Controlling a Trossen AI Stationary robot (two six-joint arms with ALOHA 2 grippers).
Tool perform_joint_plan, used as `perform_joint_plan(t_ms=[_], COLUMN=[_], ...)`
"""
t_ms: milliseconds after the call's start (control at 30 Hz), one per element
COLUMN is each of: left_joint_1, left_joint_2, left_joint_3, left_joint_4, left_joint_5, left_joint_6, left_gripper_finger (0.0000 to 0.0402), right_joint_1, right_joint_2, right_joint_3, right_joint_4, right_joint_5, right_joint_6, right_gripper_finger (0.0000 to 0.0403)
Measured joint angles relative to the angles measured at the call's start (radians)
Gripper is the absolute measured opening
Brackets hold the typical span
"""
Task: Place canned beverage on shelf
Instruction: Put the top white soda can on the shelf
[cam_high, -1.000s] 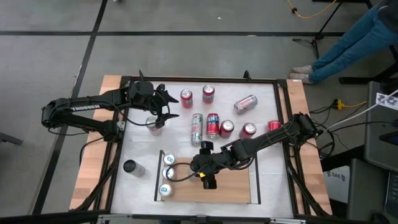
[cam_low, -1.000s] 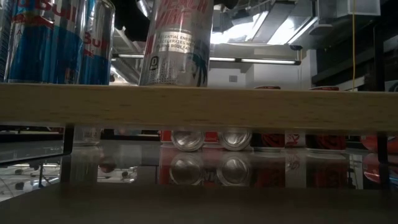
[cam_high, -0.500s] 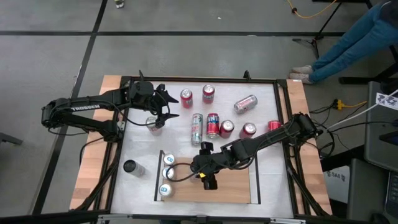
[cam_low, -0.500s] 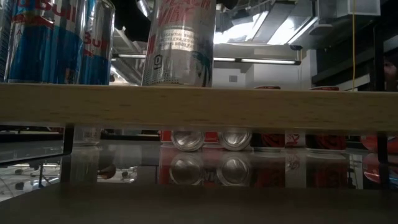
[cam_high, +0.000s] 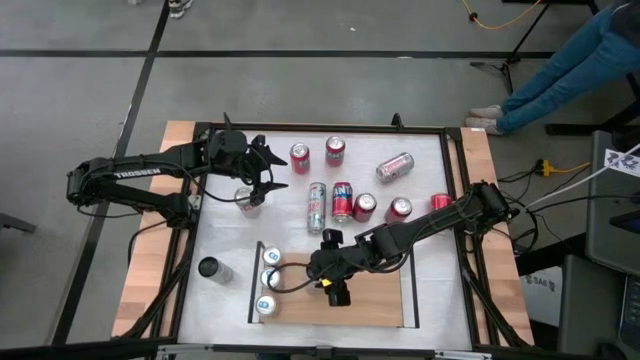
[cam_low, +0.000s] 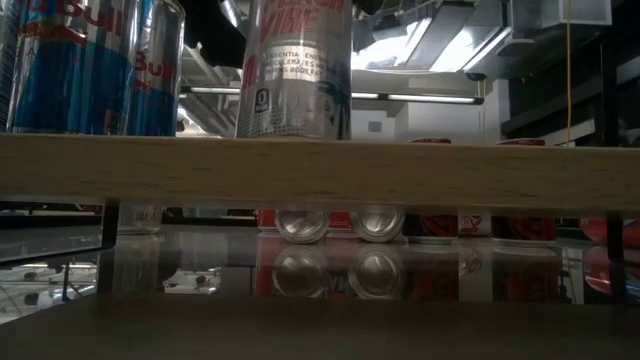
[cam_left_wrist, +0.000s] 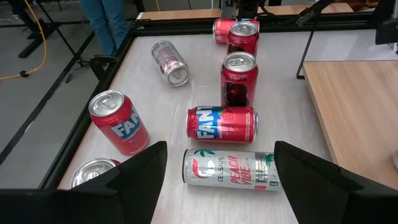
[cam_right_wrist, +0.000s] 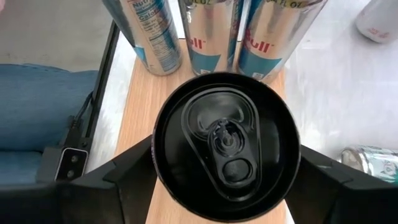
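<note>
The can (cam_right_wrist: 227, 144), silver-sided with a glossy black top and pull tab, stood upright on the light-wood shelf (cam_high: 375, 300) at the lower centre of the high view, just beside three blue-and-silver cans (cam_right_wrist: 211, 31). The right gripper (cam_high: 335, 275) had its two fingers closed against the can's sides. At the upper left, the left gripper (cam_high: 262, 168) hung with jaws spread wide and empty above the white tabletop (cam_high: 430, 165), near a lying Celsius can (cam_left_wrist: 231, 169).

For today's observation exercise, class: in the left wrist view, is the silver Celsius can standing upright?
No. The silver Celsius can lies on its side on the white table, between the left gripper fingers.
</note>
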Motion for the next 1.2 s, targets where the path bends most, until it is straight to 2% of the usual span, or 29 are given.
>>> perform_joint_plan(t_ms=[867,1200], left_joint_1=[0.000,0.000], left_joint_2=[0.000,0.000], left_joint_3=[0.000,0.000], left_joint_4=[0.000,0.000], left_joint_5=[0.000,0.000], left_joint_6=[0.000,0.000], left_gripper_finger=[0.0288,0.0288], right_joint_1=[0.000,0.000], right_joint_2=[-0.001,-0.005], right_joint_3=[0.000,0.000], right_joint_4=[-0.002,0.001], right_joint_5=[-0.037,-0.037], right_joint_6=[0.000,0.000], right_gripper_finger=[0.0283,0.0372])
